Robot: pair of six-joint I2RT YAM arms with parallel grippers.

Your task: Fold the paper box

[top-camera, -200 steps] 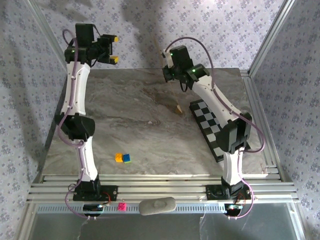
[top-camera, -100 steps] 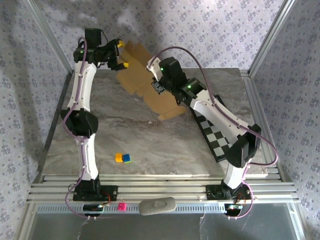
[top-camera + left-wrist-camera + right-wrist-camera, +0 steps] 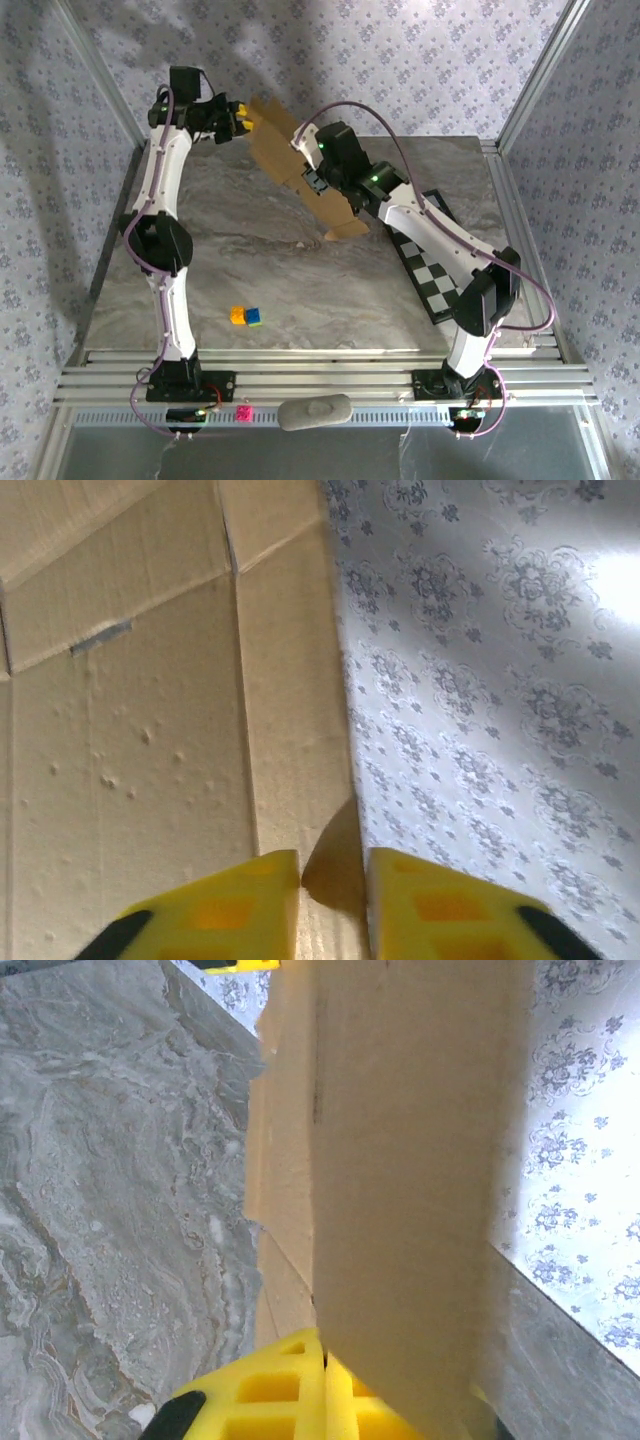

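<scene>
Cardboard of the paper box [image 3: 280, 150], one sheet, is tilted in the overhead frame's upper middle. The left gripper [image 3: 238, 115] is at its upper-left corner. The right gripper [image 3: 312, 180] is at its middle, fingertips hidden under the wrist. One checkerboard [image 3: 430, 265] lies right, two small blocks [image 3: 246, 316] lower left.

Left wrist view: the box's edge, cut off top and left, runs into the gripper's narrow gap; I cannot tell whether it pinches.

Right wrist view: the fingers are clamped on the box, which rises up the centre.
</scene>
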